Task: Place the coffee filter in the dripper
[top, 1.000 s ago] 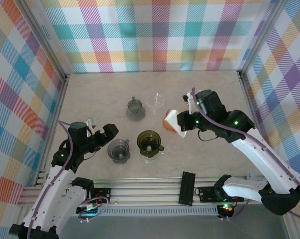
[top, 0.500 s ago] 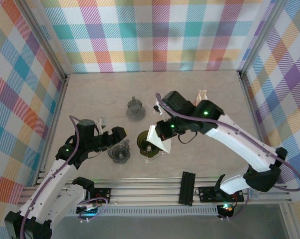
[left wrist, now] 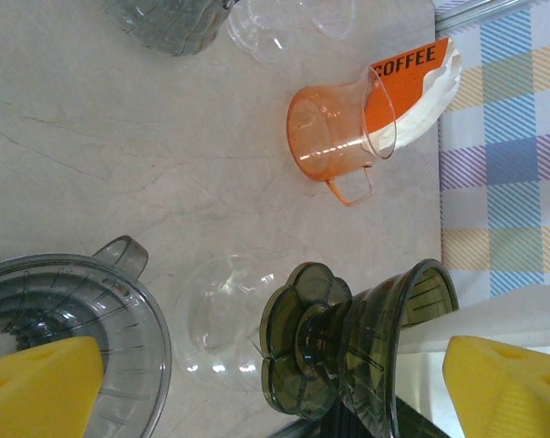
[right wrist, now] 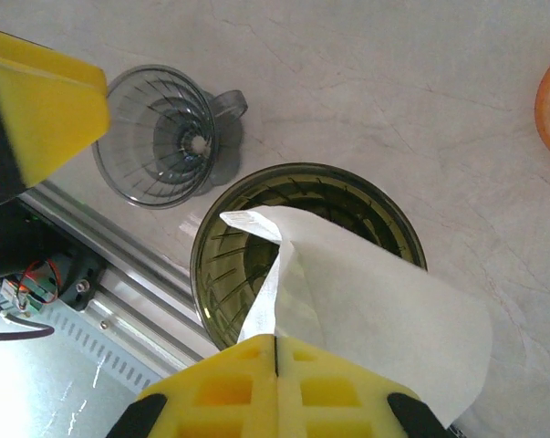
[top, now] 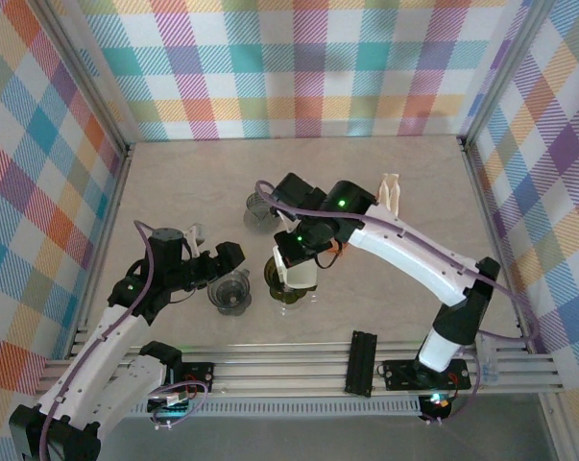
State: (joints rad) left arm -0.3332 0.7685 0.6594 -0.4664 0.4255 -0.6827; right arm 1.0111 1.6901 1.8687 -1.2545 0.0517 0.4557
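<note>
Over the open mouth of the olive-green dripper [right wrist: 233, 260]: white paper coffee filter [right wrist: 366, 301], pinched at one edge between the tightly closed pads of the right gripper [right wrist: 276, 351]. Nearby, left gripper [left wrist: 273, 388] spread wide, holding nothing, beside a grey dripper [left wrist: 65, 301]. Behind an orange cup [left wrist: 334, 137], a pack [left wrist: 407, 64] lettered "COFFEE".

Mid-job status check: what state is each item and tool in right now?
right tool: shut on coffee filter.
left tool: open, holding nothing.
coffee filter: folded, over green dripper mouth, not seated.
green dripper: upright, no filter seated.
grey dripper: upright, empty.
</note>
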